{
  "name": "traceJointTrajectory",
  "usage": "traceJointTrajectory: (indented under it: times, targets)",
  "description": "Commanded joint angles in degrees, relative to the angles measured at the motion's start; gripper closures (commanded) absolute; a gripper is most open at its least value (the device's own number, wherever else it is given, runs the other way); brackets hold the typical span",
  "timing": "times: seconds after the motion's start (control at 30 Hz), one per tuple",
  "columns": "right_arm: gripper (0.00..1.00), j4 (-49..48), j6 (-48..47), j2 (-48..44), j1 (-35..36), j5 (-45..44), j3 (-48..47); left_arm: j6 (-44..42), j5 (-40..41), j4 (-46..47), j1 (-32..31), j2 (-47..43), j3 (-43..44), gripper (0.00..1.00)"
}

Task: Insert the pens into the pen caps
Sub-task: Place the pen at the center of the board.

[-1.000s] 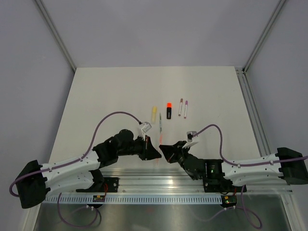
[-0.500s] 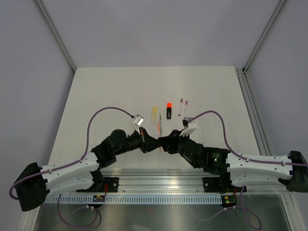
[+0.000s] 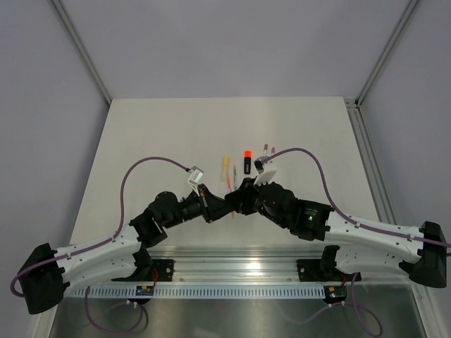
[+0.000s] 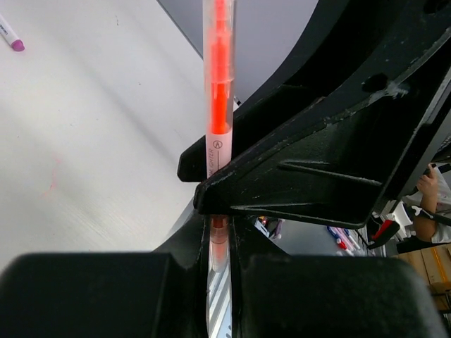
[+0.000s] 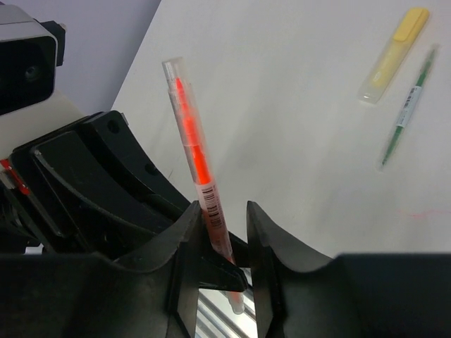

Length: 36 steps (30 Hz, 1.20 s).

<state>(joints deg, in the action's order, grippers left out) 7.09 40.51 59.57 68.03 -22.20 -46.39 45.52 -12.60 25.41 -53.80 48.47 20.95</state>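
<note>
Though boxed in by smooth grey walls, spreads wide, flat and matt as off-white counter. Clamps, with hard black left claw, slim translucent orange-red pen aloft over near middle; flanks same barrel with right claw, jaws apart. Farther back, flat on counter: stubby black highlighter, chunky pale yellow highlighter, thin green pen.

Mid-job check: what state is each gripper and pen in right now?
left gripper: shut on the orange-red pen.
right gripper: open, jaws either side of that pen.
orange-red pen: held near one end, raised off the table.
yellow highlighter: lying flat on the table.
thin green pen: lying flat beside it, not touching.
black highlighter: lying flat on the table.
</note>
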Motion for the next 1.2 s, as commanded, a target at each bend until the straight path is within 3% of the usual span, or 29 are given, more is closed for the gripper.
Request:
traceJointTrajectory:
  times: [0.0,0.13,0.2,0.27,0.3,0.33,0.43,0.57,0.67,0.87,1.17]
  targets:
    - [0.71,0.03,-2.28,1.34,-1.76,2.42,-2.04,-1.04,0.12,6.06,-0.16,-0.48,0.14,1.00]
    - [0.94,-0.15,-2.63,1.86,-2.72,1.37,-1.86,-1.04,0.73,5.88,-0.16,-1.09,-0.47,1.00]
    - [1.00,0.29,-2.89,2.39,-5.26,3.28,-1.77,-1.65,0.91,5.27,-0.16,-1.71,-0.65,0.99]
    - [1.00,-0.32,-3.24,3.35,-7.81,6.10,-1.25,-2.53,0.74,3.08,-0.16,-2.76,-0.38,0.89]
    - [1.00,-0.50,-3.68,3.88,-9.22,8.63,-1.07,-2.63,0.74,2.20,-0.16,-3.37,-0.56,0.81]
    - [1.00,-0.85,-4.03,4.41,-12.28,9.79,-0.90,-2.89,0.91,1.41,-0.16,-4.16,-0.91,0.63]
    - [1.00,-2.51,-5.53,8.00,-18.08,13.92,0.24,-4.12,3.10,-3.77,-0.16,-8.12,-2.31,0.30]
    - [1.00,-3.93,-7.64,12.93,-25.56,18.59,0.78,-6.05,5.91,-12.82,-0.16,-13.39,-3.20,0.09]
    - [1.00,-4.28,-10.00,18.81,-29.87,19.73,-1.14,-7.45,8.37,-17.30,-0.16,-17.52,-3.28,0.03]
    - [1.00,-2.26,-11.68,30.59,-34.01,19.64,-6.95,-10.45,16.89,-29.34,-0.16,-24.54,-1.88,0.02]
    - [0.98,0.38,-12.91,40.62,-36.92,20.09,-11.52,-9.57,19.54,-33.84,-0.16,-27.02,-3.72,0.02]
